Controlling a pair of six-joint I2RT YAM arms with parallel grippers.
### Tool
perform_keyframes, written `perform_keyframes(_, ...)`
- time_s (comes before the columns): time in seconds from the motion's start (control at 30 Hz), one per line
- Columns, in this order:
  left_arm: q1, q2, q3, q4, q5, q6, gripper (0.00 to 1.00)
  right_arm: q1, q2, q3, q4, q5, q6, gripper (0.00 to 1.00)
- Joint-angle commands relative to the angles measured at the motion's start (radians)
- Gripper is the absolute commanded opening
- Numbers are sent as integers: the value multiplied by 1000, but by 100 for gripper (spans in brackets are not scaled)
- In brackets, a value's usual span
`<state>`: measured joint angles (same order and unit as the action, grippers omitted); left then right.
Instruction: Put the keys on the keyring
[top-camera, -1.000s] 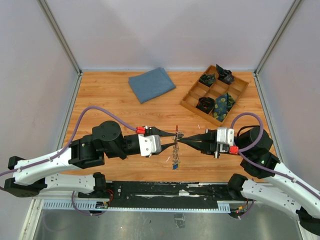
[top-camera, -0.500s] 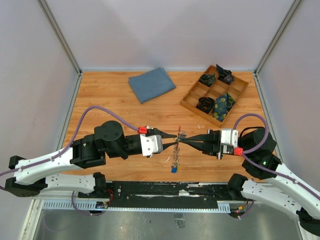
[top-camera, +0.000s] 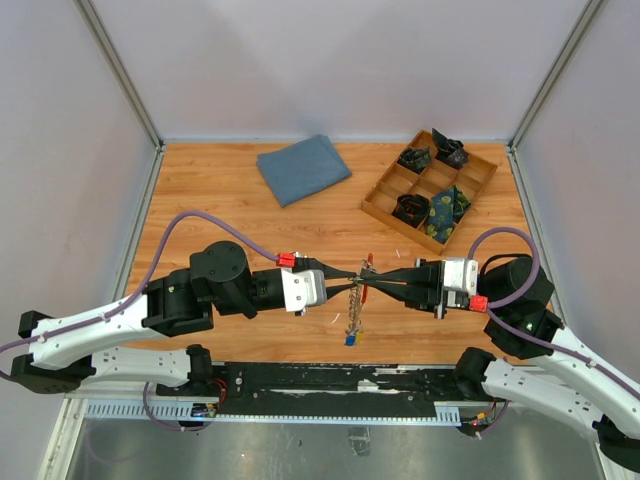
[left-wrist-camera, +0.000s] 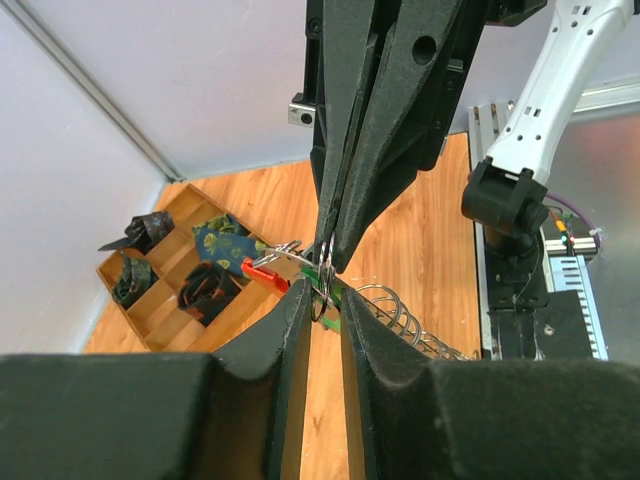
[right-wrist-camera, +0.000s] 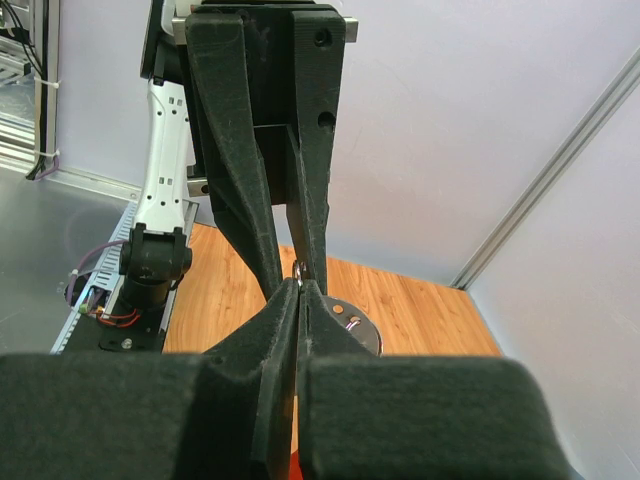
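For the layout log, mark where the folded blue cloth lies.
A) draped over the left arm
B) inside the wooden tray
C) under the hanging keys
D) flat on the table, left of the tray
D: the blue cloth lies flat on the table at the far side, apart from the wooden tray to its right.

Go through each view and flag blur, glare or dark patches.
Top external: even light, sharp, though the keys are tiny. Left wrist: left fingers dark and soft, the tray behind clearer. Right wrist: right fingers near-black, blocking the lower frame.
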<state>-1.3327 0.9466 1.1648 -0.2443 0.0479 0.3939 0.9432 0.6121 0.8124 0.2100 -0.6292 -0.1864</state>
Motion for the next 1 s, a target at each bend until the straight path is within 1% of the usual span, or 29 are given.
perform_keyframes(0.0,-6,-5,9,52,30,-15,22,16,-11,14,42,-13,-9,0)
perform_keyframes(0.4,-6,-3,11,55,42,-23,15,17,-12,19,10,-15,-22,1)
perform_keyframes(0.47,-6,-2,11,56,42,-22,12,16,-13,21,-8,-14,-34,1)
perform_keyframes(0.63,-6,-1,18,52,48,-23,1,17,-13,36,-75,-11,-76,1)
perform_keyframes(0.87,-6,7,35,25,34,-21,0,18,-14,52,-172,8,-136,1)
perform_keyframes(0.97,-6,19,52,-5,6,-19,0,17,-15,62,-211,28,-165,3)
